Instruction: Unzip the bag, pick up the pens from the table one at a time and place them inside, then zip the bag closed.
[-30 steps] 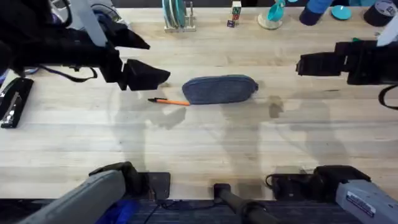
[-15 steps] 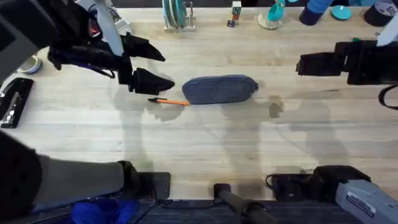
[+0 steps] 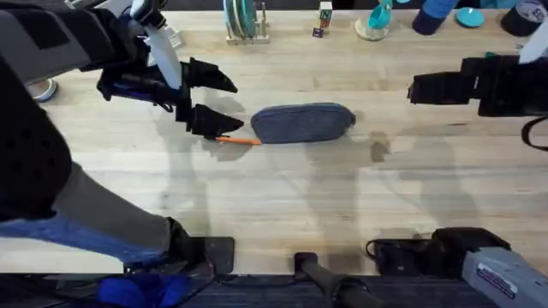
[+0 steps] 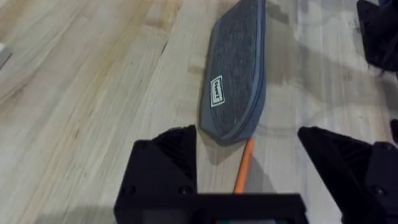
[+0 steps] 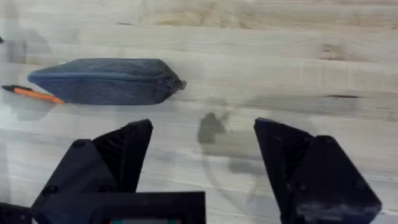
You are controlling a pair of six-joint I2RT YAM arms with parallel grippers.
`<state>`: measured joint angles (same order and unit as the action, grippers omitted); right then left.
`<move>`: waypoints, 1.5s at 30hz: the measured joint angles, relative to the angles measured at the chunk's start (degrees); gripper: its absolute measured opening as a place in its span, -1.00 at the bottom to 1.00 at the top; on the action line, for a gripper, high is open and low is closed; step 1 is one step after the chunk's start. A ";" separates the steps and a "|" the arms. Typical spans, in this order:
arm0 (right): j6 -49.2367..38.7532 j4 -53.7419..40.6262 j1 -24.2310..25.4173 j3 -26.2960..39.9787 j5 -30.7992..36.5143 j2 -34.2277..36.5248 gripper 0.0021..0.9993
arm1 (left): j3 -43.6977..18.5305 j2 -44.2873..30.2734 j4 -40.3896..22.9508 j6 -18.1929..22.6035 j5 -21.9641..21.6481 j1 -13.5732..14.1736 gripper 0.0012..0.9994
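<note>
left hand [image 3: 214, 103]: fingers apart over pen [image 3: 238, 139] | pen: touching pouch [image 3: 301, 123] end, on bench [image 3: 282, 197] | right hand [image 5: 202, 162]: fingers apart, well clear

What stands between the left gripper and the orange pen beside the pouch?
Nothing visible does. The left gripper is open just above the orange pen, which lies on the bare table between its fingers. The pen's far end touches or slips under the end of the blue-grey pouch.
</note>
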<state>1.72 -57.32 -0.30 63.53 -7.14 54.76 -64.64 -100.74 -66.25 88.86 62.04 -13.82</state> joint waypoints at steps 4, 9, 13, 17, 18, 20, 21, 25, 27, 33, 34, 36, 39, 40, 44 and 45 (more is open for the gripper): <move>0.00 0.01 0.00 0.00 0.01 0.00 0.99 | -0.02 -2.43 -0.01 4.83 2.64 0.02 0.98; 0.00 0.00 0.00 0.02 0.01 0.00 0.99 | -0.02 -4.73 0.08 9.08 4.68 0.66 0.98; 0.00 0.00 0.00 0.02 0.01 0.00 0.99 | -0.02 -5.41 0.31 10.92 5.45 2.64 0.99; 0.00 0.00 0.00 0.02 0.01 0.00 0.99 | -0.04 -5.39 1.20 12.05 5.66 4.94 0.99; 0.00 0.00 0.00 0.02 0.01 0.00 0.99 | -0.07 -5.39 1.30 12.17 5.64 5.38 0.99; 0.00 0.01 0.00 0.02 0.01 0.00 0.99 | -0.09 -5.39 1.36 12.42 5.47 6.18 0.99; 0.00 0.00 0.00 0.02 0.01 0.00 0.99 | -0.09 -5.41 1.52 12.56 5.45 6.49 0.99; 0.00 0.00 0.00 0.02 0.00 0.00 0.99 | -0.20 -5.79 1.81 12.78 5.44 6.73 0.99; 0.00 0.00 0.00 0.02 0.01 0.00 0.99 | -0.24 -6.53 2.49 12.82 5.42 6.73 0.99; 0.00 0.00 0.00 0.02 -0.01 0.00 0.99 | -0.26 -8.91 3.53 12.96 5.44 6.73 0.99; 0.00 0.00 0.00 0.02 0.01 0.00 0.99 | -0.26 -9.10 3.53 12.96 5.44 6.73 0.99; 0.00 0.00 0.00 0.02 0.01 0.00 0.99 | -0.26 -9.15 3.53 12.96 5.44 6.73 1.00; 0.00 0.02 0.00 0.02 0.01 0.00 0.99 | -0.26 -9.15 4.02 12.95 5.45 6.85 0.95; 0.00 0.00 0.00 0.02 0.01 0.00 0.99 | -0.28 -9.15 4.33 12.91 5.47 6.97 0.95; 0.00 0.00 0.00 0.02 0.01 0.00 0.99 | -0.31 -9.15 4.82 12.91 5.44 7.94 0.94; 0.00 0.02 0.00 0.02 0.01 0.00 0.99 | -0.31 -9.15 4.82 12.91 5.44 8.24 0.94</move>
<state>1.72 -57.30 -0.30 63.55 -7.14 54.76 -64.95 -109.89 -61.43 101.78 67.48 -5.58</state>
